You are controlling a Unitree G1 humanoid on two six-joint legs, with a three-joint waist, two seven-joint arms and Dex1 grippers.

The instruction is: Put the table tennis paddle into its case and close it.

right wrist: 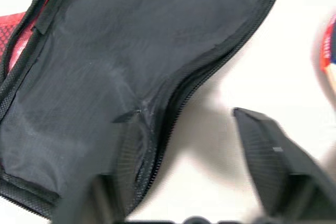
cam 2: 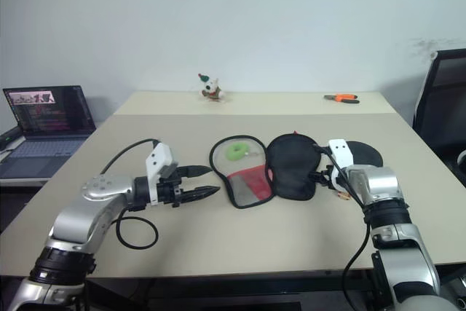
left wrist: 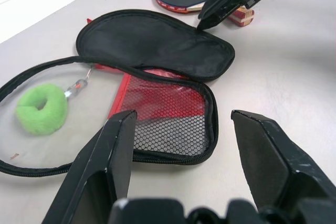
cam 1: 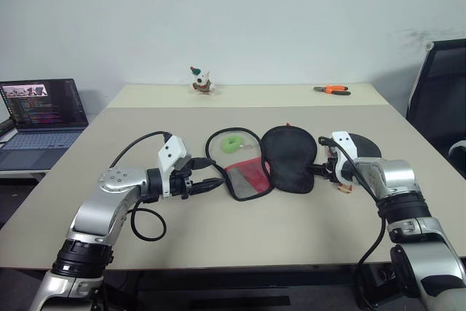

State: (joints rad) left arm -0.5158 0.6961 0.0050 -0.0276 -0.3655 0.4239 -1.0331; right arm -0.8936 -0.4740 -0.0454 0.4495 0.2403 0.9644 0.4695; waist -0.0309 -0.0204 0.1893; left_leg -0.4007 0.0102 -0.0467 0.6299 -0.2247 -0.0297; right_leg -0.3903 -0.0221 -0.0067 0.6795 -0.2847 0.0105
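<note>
Its case [cam 1: 287, 154] lies unzipped and spread flat at the middle of the table, black flap to the right, red mesh panel [left wrist: 168, 108] to the left, and a green ring pull [cam 1: 233, 143] behind that. The table tennis paddle [cam 1: 364, 146] lies flat just right of the case, black face up, handle [left wrist: 242, 16] toward me. My right gripper [right wrist: 186, 114] hovers open over the flap's right zip edge, between case and paddle, holding nothing. My left gripper [cam 1: 217, 171] is open and empty, pointing at the case's left edge from a short way off.
Orange-handled pliers [cam 1: 332, 89] and a small toy figure [cam 1: 202, 81] sit at the table's far edge. An open laptop [cam 1: 40, 118] stands on a side desk at the left, and a black chair [cam 1: 440, 92] at the right. Bare tabletop [cam 1: 291, 238] lies in front of the case.
</note>
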